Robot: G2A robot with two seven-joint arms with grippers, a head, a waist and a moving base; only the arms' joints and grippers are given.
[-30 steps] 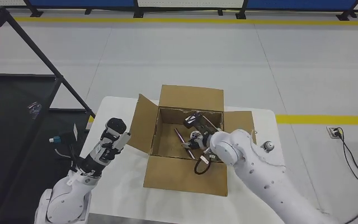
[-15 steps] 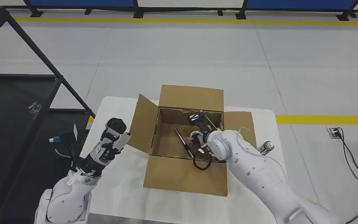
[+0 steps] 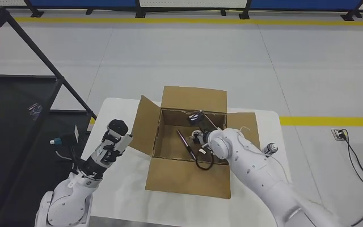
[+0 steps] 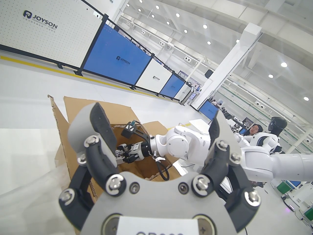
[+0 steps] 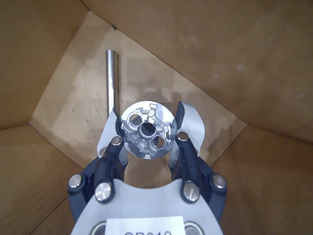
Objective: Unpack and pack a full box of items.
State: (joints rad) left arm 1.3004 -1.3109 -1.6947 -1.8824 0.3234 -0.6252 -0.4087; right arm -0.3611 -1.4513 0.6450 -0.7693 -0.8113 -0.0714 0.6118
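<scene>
The left gripper (image 4: pixel 156 113) hangs over the table (image 3: pixel 130 187) just left of the box (image 3: pixel 187 177), near its left flap, with its fingers spread wide and nothing between them. Inside the box, a rod (image 5: pixel 112 81) lies on the floor towards the left wall. Just right of the rod, the right gripper (image 5: pixel 148 111) reaches down into the box and is clamped on the rim of a metal disc (image 5: pixel 148 133). A small cylinder (image 3: pixel 271 148) stands on the table beside the right flap.
</scene>
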